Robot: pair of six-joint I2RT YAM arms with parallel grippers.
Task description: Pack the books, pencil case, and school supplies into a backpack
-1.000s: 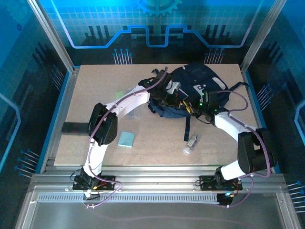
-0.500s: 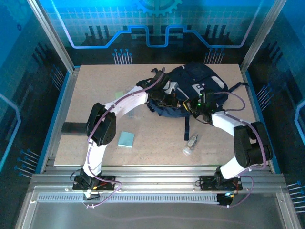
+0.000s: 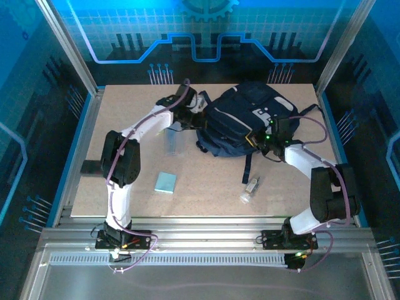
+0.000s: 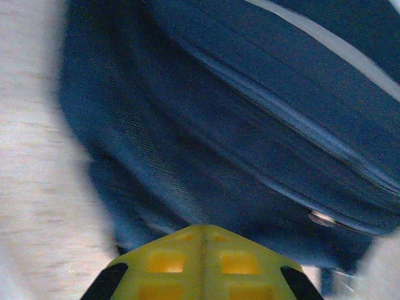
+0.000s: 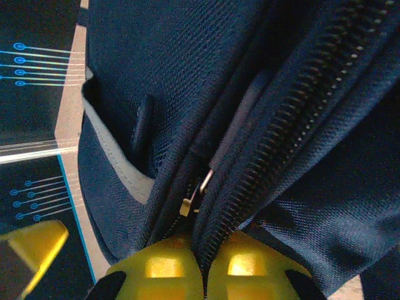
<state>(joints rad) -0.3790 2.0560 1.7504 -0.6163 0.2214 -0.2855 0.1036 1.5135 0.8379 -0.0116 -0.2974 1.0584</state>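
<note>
A dark navy backpack [image 3: 247,119] lies toward the far side of the table [image 3: 206,197], with the left gripper [image 3: 200,112] at its left edge and the right gripper [image 3: 267,139] at its near right side. A teal pad [image 3: 165,182] and a clear tube [image 3: 250,189] lie nearer the arm bases, well apart.

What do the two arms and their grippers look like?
The left arm and right arm have white links, black joints and purple cables. A green light glows at the right wrist. The left gripper and right gripper are yellow, grid-patterned, with black corners.
</note>
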